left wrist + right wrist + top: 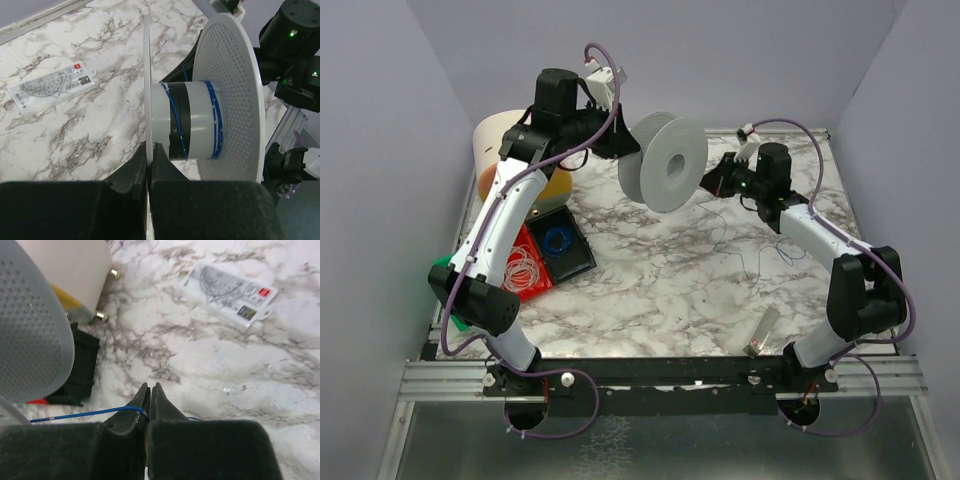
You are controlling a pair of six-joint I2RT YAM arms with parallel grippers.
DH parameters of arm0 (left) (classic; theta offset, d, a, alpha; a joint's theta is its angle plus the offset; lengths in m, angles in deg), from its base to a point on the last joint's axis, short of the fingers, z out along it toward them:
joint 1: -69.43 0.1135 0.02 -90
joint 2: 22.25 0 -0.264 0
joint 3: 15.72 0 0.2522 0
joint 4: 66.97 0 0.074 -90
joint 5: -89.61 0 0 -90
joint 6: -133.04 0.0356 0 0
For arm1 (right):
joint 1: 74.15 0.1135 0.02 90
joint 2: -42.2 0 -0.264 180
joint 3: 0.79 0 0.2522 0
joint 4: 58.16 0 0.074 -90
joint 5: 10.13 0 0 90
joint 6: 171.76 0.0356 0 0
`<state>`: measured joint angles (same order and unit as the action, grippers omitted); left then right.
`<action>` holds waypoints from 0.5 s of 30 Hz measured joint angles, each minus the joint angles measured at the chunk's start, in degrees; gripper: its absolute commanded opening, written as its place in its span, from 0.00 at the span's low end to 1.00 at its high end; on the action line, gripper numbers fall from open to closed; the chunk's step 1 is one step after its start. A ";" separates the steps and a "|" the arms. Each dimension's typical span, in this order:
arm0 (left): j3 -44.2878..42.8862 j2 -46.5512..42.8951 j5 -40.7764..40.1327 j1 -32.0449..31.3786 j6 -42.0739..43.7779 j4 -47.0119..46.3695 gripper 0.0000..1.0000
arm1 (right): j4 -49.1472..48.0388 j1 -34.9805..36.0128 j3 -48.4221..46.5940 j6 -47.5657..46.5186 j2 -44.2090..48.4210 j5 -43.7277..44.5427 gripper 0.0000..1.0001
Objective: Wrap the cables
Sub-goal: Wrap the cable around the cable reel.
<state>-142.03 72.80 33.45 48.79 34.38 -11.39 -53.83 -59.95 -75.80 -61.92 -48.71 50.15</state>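
A: Blue cable [85, 413] is showing up as blue only in the wrist views. The right wrist is seeing it running almost straight from the right end effector [150, 388] toward the left edge, below the perforated flange of the spool [30, 325].
B: And overhead?
A: There it's reading as a dark, hair-thin strand, lying loose and wavy on the tabletop [650, 290] beneath the right wrist. It's far thinner than a finger.
B: End effectors?
A: The right one's fingers are pressing together, pinching the cable at the tips. The left end effector [150, 151] is pinching the spool's thin near flange, holding the axis roughly level. The rim isn't touching the tabletop.
B: Windings?
A: The left wrist is showing a few blue turns sitting on the white-and-black hub, some of them against the far flange. Overhead isn't resolving them.
B: Surroundings?
A: White marble-pattern tabletop with grey veining, with plain pale walls [380, 120] closing it in.
- **Right side:** a clear packet [763, 332] holding a protractor is lying flat near the front edge, by the right arm's base.
- **Left side:** a red tray [523, 243] with white coils is sitting against a black tray [582, 255] holding a blue coil.
- **Behind the trays:** a cream tub [500, 140] is standing.
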 measured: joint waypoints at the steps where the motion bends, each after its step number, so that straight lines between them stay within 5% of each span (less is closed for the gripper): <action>1: 0.48 0.00 0.07 0.00 0.13 -0.24 0.00 | -0.72 -0.63 -0.35 0.96 -0.04 0.96 0.01; 15: 2.64 -0.13 2.60 0.00 1.09 -1.88 0.00 | -9.77 -6.71 -3.37 13.49 -2.97 4.44 0.01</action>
<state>-139.39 72.67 36.05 48.79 35.47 -13.27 -63.60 -66.66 -79.17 -48.43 -51.68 54.59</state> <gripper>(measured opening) 0.014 0.006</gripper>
